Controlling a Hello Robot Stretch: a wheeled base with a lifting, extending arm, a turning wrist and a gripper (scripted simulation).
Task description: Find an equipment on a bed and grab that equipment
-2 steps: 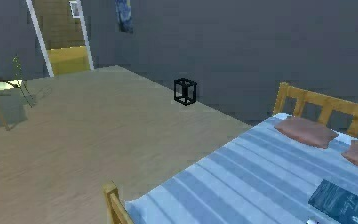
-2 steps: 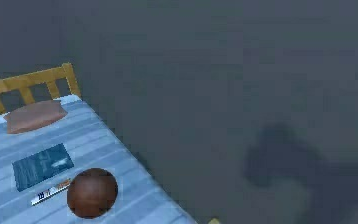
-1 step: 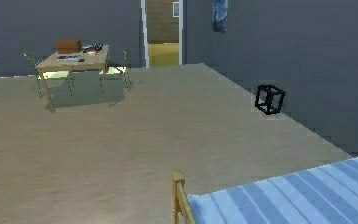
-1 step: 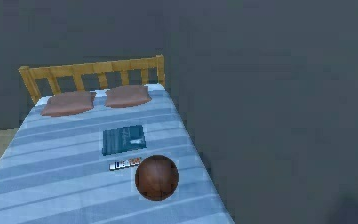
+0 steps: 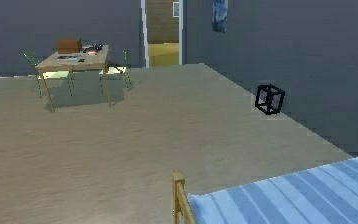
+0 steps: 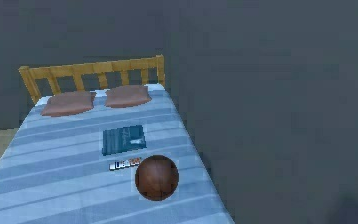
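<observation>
A bed (image 6: 47, 165) with a blue striped cover and a wooden headboard (image 6: 92, 73) lies in the arm side view. On it, near the foot, rests a dark orange-brown ball (image 6: 156, 177), like a basketball. Just above the ball lie a small flat light item (image 6: 121, 164) and a blue folded cloth or book (image 6: 123, 140). Two reddish-brown pillows (image 6: 99, 100) sit at the headboard. The bed's corner (image 5: 287, 195) with a wooden post (image 5: 177, 192) shows at the forward view's bottom right.
A wooden table (image 5: 75, 62) with green chairs and clutter stands at the forward view's far left. An open doorway (image 5: 163, 32) is in the far wall. A black wire-frame cube (image 5: 269, 98) sits on the carpet by the wall on the forward view's right. Wide bare carpet lies between.
</observation>
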